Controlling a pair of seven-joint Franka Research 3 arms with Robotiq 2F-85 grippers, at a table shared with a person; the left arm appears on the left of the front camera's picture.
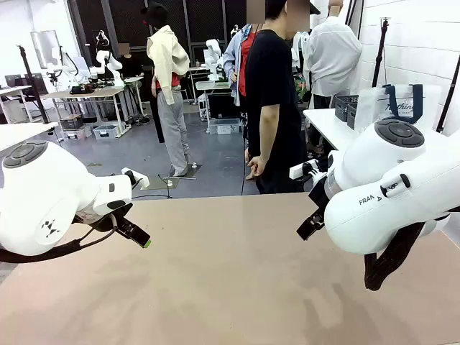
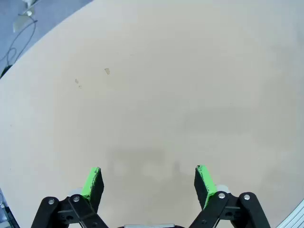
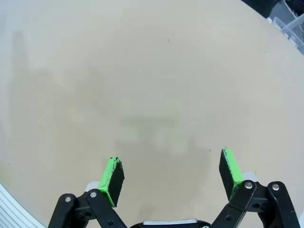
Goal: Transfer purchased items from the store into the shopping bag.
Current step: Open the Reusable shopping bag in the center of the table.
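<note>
The shopping bag [image 1: 399,105], white with navy strap handles, stands on a white side table [image 1: 323,121] at the back right, behind my right arm. Beside it, to its left, is the store [image 1: 346,107], a dark grey lattice basket. The purchased items are out of view. My left gripper [image 1: 140,237] hovers low over the tan table's left side; in the left wrist view it [image 2: 147,170] is open above bare tabletop. My right gripper [image 1: 307,228] hangs over the right side, and it [image 3: 171,157] is open too, with nothing between its fingers.
A person in a black shirt [image 1: 273,100] stands sideways at the tan table's [image 1: 230,280] far edge, hands down. Beyond lies grey floor with other work tables [image 1: 93,93]. The table's curved edge [image 2: 42,35] appears in the left wrist view.
</note>
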